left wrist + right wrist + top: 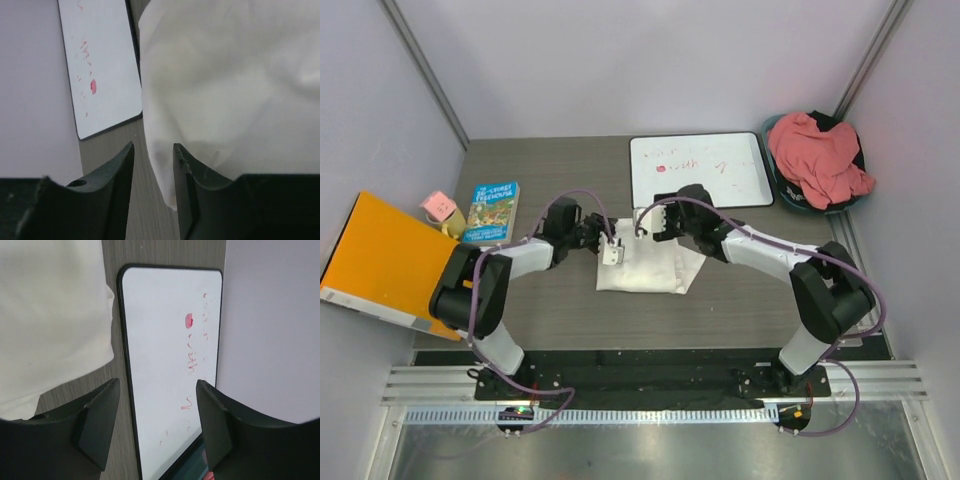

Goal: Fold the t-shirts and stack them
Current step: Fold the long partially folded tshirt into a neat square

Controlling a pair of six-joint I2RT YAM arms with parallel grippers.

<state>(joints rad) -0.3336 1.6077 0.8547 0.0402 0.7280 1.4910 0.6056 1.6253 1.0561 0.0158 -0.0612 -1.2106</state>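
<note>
A folded white t-shirt (645, 268) lies in the middle of the table. Its cloth (225, 75) fills most of the left wrist view and shows at the left (50, 315) of the right wrist view. My left gripper (611, 249) is at the shirt's far left corner, jaws (153, 148) apart over the cloth's edge and gripping nothing. My right gripper (652, 226) hangs at the shirt's far edge, open (157, 383) and empty over the whiteboard. The salmon t-shirt (820, 158) is bunched in a basket at the far right.
The whiteboard (698, 170) with red marks lies just behind the white shirt. The dark basket (788, 196) stands at the far right corner. At the left are a book (492, 210), a small pink object (438, 206) and an orange folder (385, 260).
</note>
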